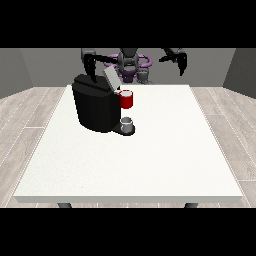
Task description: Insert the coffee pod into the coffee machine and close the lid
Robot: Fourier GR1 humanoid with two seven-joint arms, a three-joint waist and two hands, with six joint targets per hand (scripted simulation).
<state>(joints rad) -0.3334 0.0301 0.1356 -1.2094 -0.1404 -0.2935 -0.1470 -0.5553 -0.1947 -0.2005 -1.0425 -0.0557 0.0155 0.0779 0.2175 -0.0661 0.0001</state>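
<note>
Two hands up, neither touching anything: hand at the view's left point(91, 64) poised just above the back of the coffee machine point(95, 107), hand at the view's right point(178, 60) raised well apart from it, past the table's far edge. Open or closed, impossible to tell for either from here.

Lid point(111, 78) tilted up and open at the machine's top, so closing not yet done. No pod plainly recognisable; possibly the small grey thing at the far edge point(144, 75), near the robot's body, though too small to be sure. Also a grey cup-like thing point(127, 123) on the machine's dark base, directly under a red thing at the machine point(126, 99).

For the step in hand, judged as fetching the pod: confirm first which grey thing to take, approach from above, keep clear of the raised lid, then lower straight into the opening before swinging the lid down. Risk of knocking the lid shut early with the nearer hand.

Count: one coffee machine, one lid, one red thing, two grey things, two hands, one white table point(165, 165).
</note>
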